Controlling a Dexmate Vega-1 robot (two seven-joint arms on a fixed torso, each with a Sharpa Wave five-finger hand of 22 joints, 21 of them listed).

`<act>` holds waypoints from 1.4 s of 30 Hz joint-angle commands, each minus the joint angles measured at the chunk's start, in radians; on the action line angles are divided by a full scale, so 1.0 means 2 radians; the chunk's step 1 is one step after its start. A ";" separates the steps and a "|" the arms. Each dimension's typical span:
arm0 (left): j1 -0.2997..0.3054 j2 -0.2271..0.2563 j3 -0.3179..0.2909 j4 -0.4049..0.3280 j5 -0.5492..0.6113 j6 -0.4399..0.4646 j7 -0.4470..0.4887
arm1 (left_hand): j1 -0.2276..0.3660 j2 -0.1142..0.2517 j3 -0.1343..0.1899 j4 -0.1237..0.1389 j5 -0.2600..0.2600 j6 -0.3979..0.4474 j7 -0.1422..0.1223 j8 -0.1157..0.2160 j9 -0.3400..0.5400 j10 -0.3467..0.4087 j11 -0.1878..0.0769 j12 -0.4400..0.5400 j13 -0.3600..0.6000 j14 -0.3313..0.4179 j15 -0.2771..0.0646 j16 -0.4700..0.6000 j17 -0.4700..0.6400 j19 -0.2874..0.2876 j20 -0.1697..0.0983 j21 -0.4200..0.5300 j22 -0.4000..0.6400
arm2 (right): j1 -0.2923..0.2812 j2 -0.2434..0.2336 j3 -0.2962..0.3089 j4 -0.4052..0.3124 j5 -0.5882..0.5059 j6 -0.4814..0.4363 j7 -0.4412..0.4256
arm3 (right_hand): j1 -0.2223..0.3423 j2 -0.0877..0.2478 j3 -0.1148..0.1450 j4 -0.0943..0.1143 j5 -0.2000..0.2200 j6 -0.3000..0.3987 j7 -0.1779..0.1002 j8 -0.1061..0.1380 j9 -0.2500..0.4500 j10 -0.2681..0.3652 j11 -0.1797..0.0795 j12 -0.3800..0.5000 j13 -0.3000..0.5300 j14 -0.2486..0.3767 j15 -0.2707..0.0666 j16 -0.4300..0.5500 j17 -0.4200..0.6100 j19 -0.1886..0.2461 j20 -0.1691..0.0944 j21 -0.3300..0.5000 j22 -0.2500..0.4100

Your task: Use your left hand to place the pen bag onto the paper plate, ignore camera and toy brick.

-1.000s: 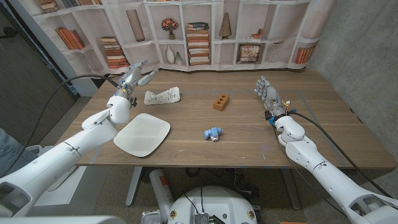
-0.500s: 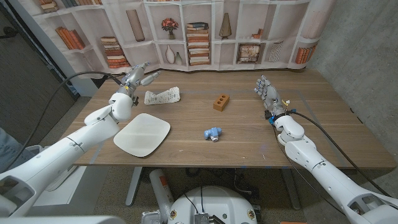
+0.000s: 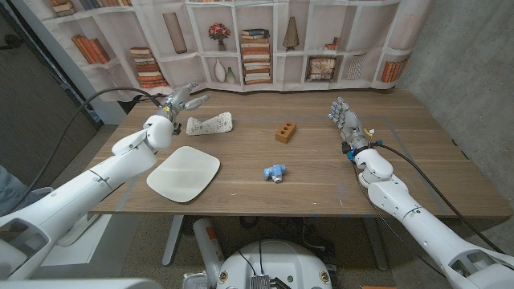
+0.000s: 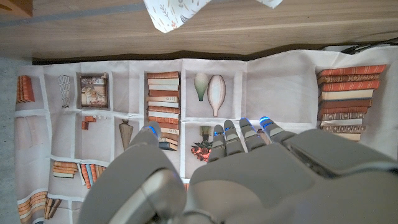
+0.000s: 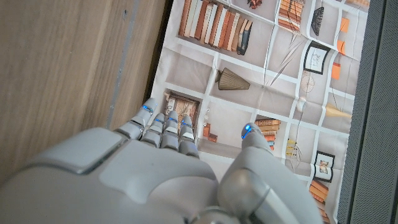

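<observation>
Bookshelf-print backdrop behind, the open, empty left hand (image 3: 183,99) hovers near the pen bag (image 3: 210,124); it should descend over its middle before closing.

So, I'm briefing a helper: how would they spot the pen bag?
On the wooden table, look to the far left part, beyond the white paper plate. The pen bag is the flat white patterned fabric pouch; its neighbours are rigid.
</observation>
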State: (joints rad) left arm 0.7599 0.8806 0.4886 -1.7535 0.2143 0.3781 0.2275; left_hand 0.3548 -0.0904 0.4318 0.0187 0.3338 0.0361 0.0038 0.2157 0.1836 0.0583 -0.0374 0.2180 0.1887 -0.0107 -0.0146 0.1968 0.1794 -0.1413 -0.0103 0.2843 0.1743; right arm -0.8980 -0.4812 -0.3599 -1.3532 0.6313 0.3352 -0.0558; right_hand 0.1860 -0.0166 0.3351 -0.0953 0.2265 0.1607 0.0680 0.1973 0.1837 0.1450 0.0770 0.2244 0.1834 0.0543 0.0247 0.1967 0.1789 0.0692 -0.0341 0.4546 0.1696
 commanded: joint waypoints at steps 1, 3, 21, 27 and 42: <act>-0.020 0.001 0.017 -0.002 -0.006 0.019 -0.031 | 0.006 -0.002 0.000 -0.006 0.002 0.001 0.005 0.001 0.003 0.002 0.004 -0.001 0.001 -0.003 0.005 -0.002 0.001 -0.001 0.004 -0.002 0.001 | -0.008 -0.007 0.003 -0.013 -0.001 0.000 -0.002 | 0.004 0.002 -0.002 0.001 -0.001 0.005 0.000 0.000 0.003 0.005 0.001 0.000 0.001 0.004 0.001 0.002 0.003 0.004 -0.021 -0.002 0.003; -0.022 0.000 0.019 -0.002 -0.006 0.020 -0.033 | 0.007 -0.004 -0.001 -0.007 0.003 0.001 0.004 0.001 0.003 0.002 0.003 -0.001 0.001 -0.003 0.006 -0.002 0.001 -0.001 0.004 -0.003 0.001 | -0.009 -0.007 0.004 -0.015 -0.001 0.001 -0.003 | 0.004 0.002 -0.002 0.001 -0.001 0.005 -0.001 0.000 0.003 0.006 0.001 0.000 0.001 0.005 0.000 0.002 0.003 0.005 -0.020 -0.002 0.003; -0.036 -0.011 0.043 0.006 0.009 0.047 -0.033 | 0.030 -0.024 -0.007 -0.027 0.009 -0.004 0.006 -0.002 0.003 0.004 0.003 -0.001 0.002 0.001 0.011 -0.002 0.001 0.011 0.017 -0.007 0.000 | -0.018 -0.010 0.006 -0.021 0.001 0.002 -0.005 | 0.004 0.003 -0.003 0.000 -0.002 0.005 -0.001 0.000 0.003 0.008 0.002 0.000 0.001 0.008 0.000 0.002 0.003 0.008 -0.020 -0.005 0.003; -0.043 -0.019 0.049 0.016 0.016 0.052 -0.026 | 0.041 -0.031 -0.010 -0.036 0.012 -0.003 0.004 -0.002 0.004 0.010 0.002 0.000 0.002 0.007 0.010 0.000 0.001 0.020 0.021 -0.007 0.000 | -0.018 -0.007 0.006 -0.018 0.002 0.003 -0.004 | 0.004 0.003 -0.003 0.000 -0.002 0.006 -0.002 0.000 0.003 0.008 0.002 0.000 0.001 0.008 0.000 0.002 0.003 0.010 -0.020 -0.006 0.003; -0.067 -0.038 0.065 0.058 0.019 0.050 -0.023 | 0.062 -0.040 -0.017 -0.053 0.018 0.009 0.001 0.002 0.004 0.021 0.001 0.003 0.003 0.017 0.009 0.001 0.001 0.033 0.026 -0.010 0.000 | -0.018 -0.004 0.006 -0.018 0.000 0.005 -0.010 | 0.004 0.003 -0.003 0.000 -0.002 0.006 -0.002 0.000 0.003 0.010 0.000 0.000 0.001 0.010 0.001 0.001 0.003 0.013 -0.021 -0.009 0.003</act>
State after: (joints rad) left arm 0.6599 0.8294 0.5960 -1.6939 0.2509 0.4817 0.1825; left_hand 0.4679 -0.1695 0.3956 -0.0802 0.3629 0.0472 0.0038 0.2157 0.1885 0.0887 -0.0358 0.2181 0.1935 0.0135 0.0020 0.1968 0.1792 -0.0752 0.0413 0.2660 0.1721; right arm -0.9337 -0.4951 -0.3479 -1.3906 0.6333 0.3425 -0.0678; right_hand 0.1860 -0.0166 0.3310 -0.0994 0.2266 0.1664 0.0623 0.1973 0.1837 0.1556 0.0769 0.2244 0.1834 0.0683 0.0248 0.1967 0.1839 0.0887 -0.0357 0.4429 0.1696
